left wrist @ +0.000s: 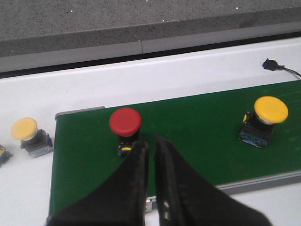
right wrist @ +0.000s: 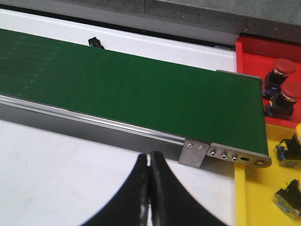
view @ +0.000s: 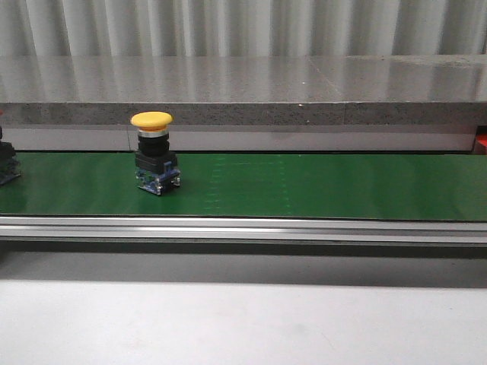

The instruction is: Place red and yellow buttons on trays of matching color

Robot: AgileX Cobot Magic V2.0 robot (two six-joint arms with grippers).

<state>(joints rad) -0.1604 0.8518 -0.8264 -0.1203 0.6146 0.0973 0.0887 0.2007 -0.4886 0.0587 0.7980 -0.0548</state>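
While the long green conveyor belt (view: pixel 319 186) runs across the front view with a grey stone ledge (view: pixel 243 87) behind it and a silver aluminium rail (view: pixel 243 228) along its near edge, only one thing stands fully in sight there: a yellow mushroom-head push button (view: pixel 152 152) on a black and blue switch body, upright on the belt toward the left. A second dark switch body (view: pixel 6 163) is cut off at the left edge.

From the left wrist, a red mushroom-head push button (left wrist: pixel 125 123) stands upright on the belt just beyond the left gripper (left wrist: pixel 150 146), whose black fingers are nearly together with only a narrow gap and nothing between them. Another yellow-capped button (left wrist: pixel 29 135) sits off the belt on the white table (left wrist: pixel 141 80).

From the right wrist, the right gripper (right wrist: pixel 149 162) is pressed closed and empty over the table, near the belt's end. Beside that end lie a red plastic tray (right wrist: pixel 256 59) holding two red buttons (right wrist: pixel 280 82) and a yellow plastic tray (right wrist: pixel 254 202) holding yellow ones (right wrist: pixel 289 153).
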